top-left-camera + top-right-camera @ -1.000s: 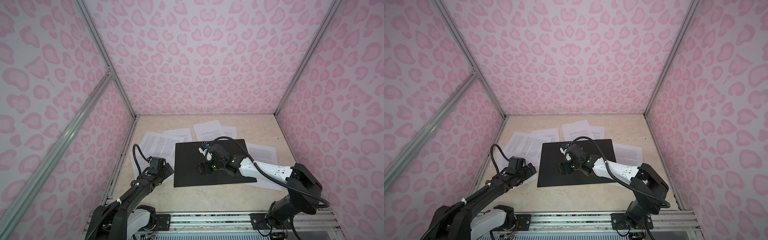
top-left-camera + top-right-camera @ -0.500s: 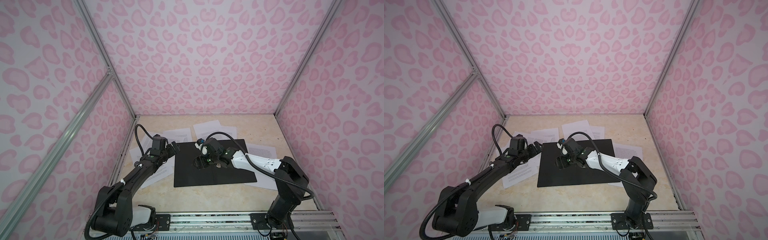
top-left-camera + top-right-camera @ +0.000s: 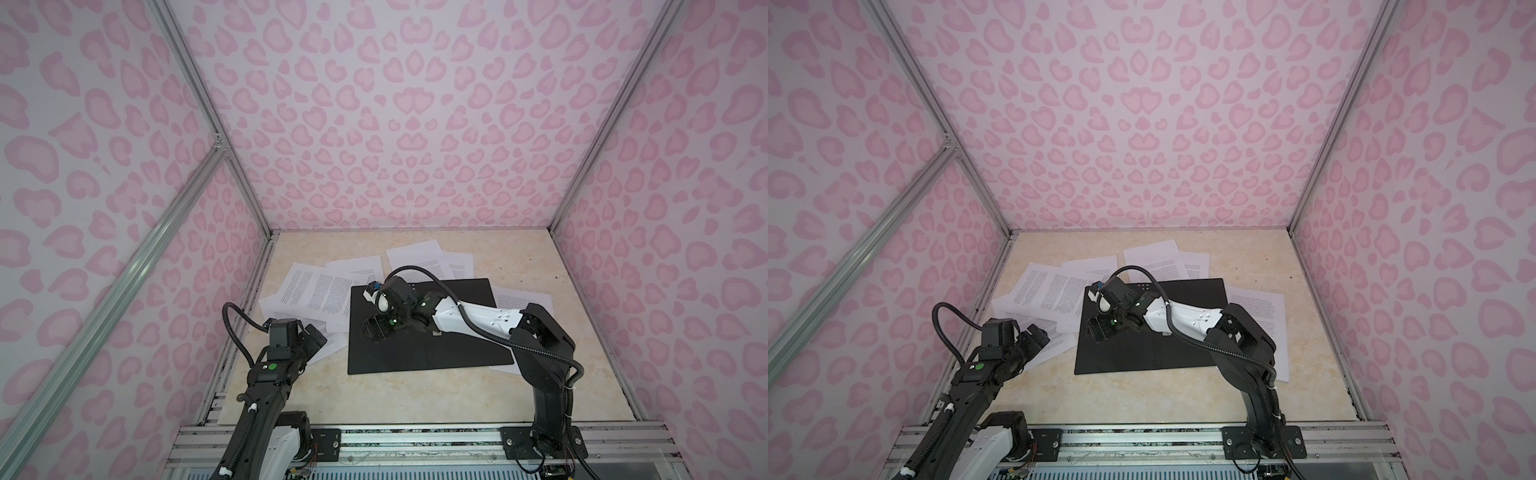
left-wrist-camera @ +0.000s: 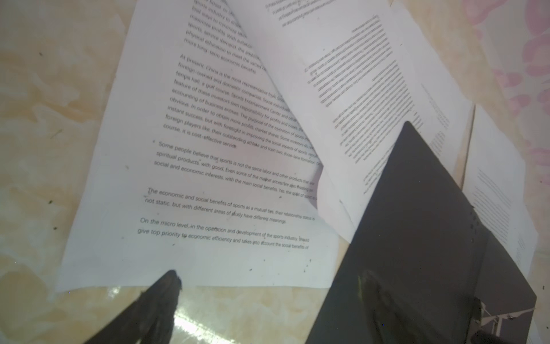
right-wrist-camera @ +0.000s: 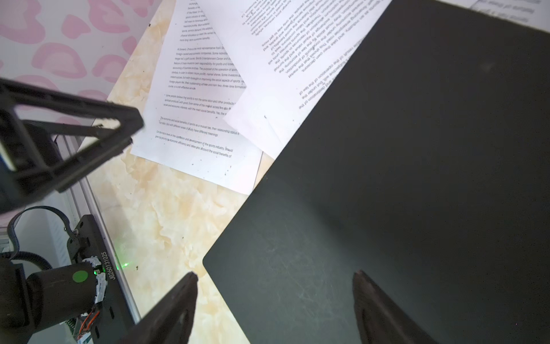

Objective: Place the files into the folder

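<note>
Hovering over the corner of the folder [image 5: 416, 149] nearest the left arm: the right gripper [image 5: 275, 275], jaws spread wide, nothing between them. In the right wrist view one fingertip stands over bare table [image 5: 166, 214] and the other over the black cover. Neither touches.

The left gripper [image 4: 270, 275] is likewise wide open and empty. In its wrist view one fingertip sits at the near edge of the closest sheet of the files [image 4: 223, 149], the other over the folder [image 4: 416, 208].

By view:
- Right wrist view only – the left gripper's open finger frame [image 5: 74, 125], beside the same printed sheet [image 5: 202, 119].
- Both wrist views – print large enough to read on that sheet, and a second sheet lying over it, its edge tucked under the folder corner.
- Both top views only – the whole spread. The folder [image 3: 436, 345] [image 3: 1142, 349] lies flat and open beneath the right gripper [image 3: 376, 328] [image 3: 1096, 328]. Its long axis runs from the left arm's side to the right arm's side.

The files [image 3: 316, 286] [image 3: 1050, 291] fan out beyond the left gripper [image 3: 313, 338] [image 3: 1038, 334]. More sheets lie past the folder's far edge, and one shows under its edge by the right arm.
</note>
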`<move>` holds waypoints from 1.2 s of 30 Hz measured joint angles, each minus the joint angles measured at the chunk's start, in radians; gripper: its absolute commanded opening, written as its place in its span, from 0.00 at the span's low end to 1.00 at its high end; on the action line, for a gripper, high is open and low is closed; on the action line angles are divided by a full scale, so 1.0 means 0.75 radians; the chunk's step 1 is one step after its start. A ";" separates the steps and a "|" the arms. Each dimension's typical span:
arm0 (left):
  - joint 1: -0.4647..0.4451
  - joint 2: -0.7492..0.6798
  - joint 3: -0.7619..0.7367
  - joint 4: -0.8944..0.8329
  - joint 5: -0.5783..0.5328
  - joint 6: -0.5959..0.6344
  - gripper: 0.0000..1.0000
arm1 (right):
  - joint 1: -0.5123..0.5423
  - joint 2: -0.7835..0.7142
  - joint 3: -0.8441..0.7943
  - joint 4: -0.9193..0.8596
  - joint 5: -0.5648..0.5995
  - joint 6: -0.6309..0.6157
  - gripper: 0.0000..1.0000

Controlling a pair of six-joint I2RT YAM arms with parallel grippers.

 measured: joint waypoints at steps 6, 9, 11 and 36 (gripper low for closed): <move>0.005 0.078 -0.040 0.103 0.060 0.019 0.96 | 0.013 0.035 0.013 0.000 -0.032 -0.016 0.83; 0.006 0.113 -0.040 0.152 0.065 0.040 0.96 | 0.013 0.026 -0.011 0.007 -0.036 -0.031 0.83; 0.006 0.141 -0.040 0.173 0.068 0.045 0.96 | 0.011 0.020 -0.027 0.010 -0.041 -0.036 0.83; -0.194 0.669 0.173 0.369 0.045 0.023 0.99 | -0.103 -0.083 -0.283 0.204 -0.056 -0.035 0.82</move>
